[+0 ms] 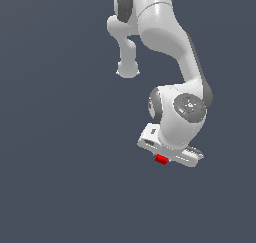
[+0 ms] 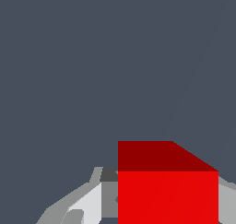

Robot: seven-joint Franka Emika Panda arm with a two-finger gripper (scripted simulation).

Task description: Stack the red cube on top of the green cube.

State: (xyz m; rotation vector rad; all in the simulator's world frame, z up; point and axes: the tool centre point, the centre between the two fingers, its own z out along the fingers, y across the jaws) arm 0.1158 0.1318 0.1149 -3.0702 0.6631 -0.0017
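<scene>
Pincer (image 1: 163, 157) is pinching the red cube (image 1: 161, 159); green cube isn't visible anywhere, so can't tell which way to head.

A flat, plain surface (image 1: 55, 177) of dark slate blue is seen across the whole exterior view, with no edge, seam or marking to be made out. The same even tone is shown in the wrist view (image 2: 69, 71). Whether anything rests directly on this surface cannot be told from either view.
</scene>
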